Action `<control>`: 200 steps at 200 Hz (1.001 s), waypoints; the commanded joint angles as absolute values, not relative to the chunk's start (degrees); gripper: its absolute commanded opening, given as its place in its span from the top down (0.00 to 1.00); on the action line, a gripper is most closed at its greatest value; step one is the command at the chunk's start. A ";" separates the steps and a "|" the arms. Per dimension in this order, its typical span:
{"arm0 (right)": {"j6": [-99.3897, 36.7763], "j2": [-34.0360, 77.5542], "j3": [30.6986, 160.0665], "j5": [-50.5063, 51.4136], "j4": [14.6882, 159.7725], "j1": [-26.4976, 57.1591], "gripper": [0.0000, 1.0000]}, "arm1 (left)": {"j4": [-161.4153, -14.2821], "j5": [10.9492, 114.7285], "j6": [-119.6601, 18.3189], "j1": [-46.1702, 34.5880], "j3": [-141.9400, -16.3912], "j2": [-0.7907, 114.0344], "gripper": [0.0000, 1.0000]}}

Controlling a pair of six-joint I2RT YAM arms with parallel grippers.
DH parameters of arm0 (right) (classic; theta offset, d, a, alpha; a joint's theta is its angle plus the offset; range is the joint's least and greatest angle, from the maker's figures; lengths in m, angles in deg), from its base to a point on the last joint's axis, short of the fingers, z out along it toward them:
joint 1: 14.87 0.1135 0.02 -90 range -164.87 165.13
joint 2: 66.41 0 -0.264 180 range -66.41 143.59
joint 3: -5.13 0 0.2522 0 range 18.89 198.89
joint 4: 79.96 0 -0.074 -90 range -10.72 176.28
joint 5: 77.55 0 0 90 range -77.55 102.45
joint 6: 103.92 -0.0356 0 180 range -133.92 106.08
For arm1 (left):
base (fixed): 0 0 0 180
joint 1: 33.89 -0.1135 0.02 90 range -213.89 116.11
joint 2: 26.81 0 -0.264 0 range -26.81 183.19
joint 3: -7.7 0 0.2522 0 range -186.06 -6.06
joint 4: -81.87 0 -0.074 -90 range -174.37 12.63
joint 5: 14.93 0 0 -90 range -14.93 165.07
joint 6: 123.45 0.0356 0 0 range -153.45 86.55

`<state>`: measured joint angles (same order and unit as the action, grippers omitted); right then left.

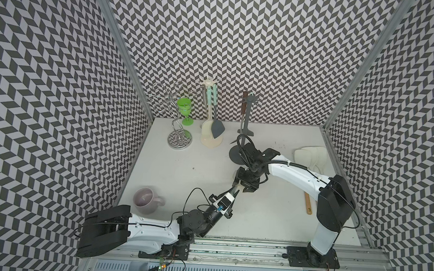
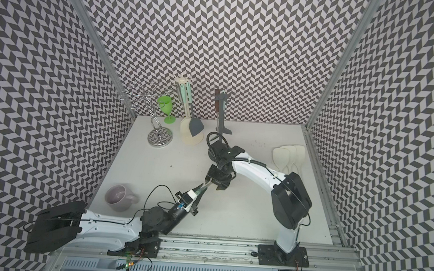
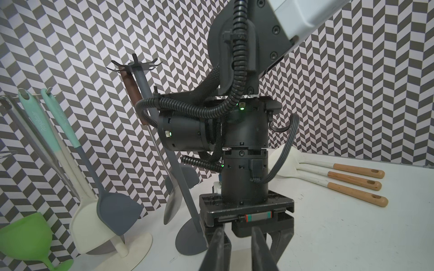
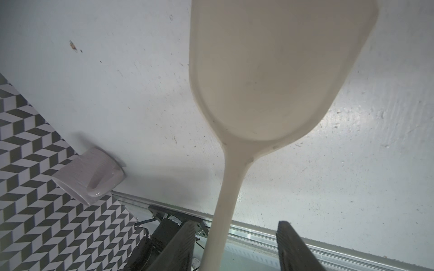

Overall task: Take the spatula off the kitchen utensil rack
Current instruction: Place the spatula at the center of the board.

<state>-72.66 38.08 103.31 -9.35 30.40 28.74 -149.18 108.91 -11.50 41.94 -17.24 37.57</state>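
Right gripper [image 4: 236, 225] stands open around the spatula [image 4: 270, 70] neck, with a gap on one side. Left gripper [image 1: 235, 190] clamps the handle above mid-table, well apart from the rack [image 1: 210, 143]. Centre the neck before closing, then release left. Handle end is cut off, and left contact is hard to see.

Twin arms: white links, black joints.
Left arm [image 1: 150, 230] and right arm [image 1: 296, 172] carry black screw-fastened housings, ribbed black conduit [image 3: 238, 58], thin black cables [image 1: 194, 191], green indicator lights [image 3: 242, 108].
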 commanded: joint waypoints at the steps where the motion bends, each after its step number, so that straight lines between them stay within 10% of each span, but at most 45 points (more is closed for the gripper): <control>1: -71.90 39.99 106.17 -8.38 28.72 29.92 0.49 | -153.27 110.06 -9.41 42.65 -19.09 37.93 1.00; 56: -70.68 42.57 108.85 -7.27 26.49 30.37 1.00 | -153.45 109.97 -9.36 42.86 -18.89 37.57 1.00; 91: -69.56 43.45 111.34 -5.05 24.18 30.36 1.00 | -152.10 109.91 -10.85 42.92 -19.10 36.28 1.00; 144: -65.03 37.27 109.75 10.65 26.07 28.55 1.00 | -145.22 106.85 -16.53 42.40 -19.68 32.01 0.24; 200: -50.25 21.87 92.80 20.09 40.62 22.32 1.00 | -137.67 104.98 -24.54 38.88 -20.89 27.54 0.00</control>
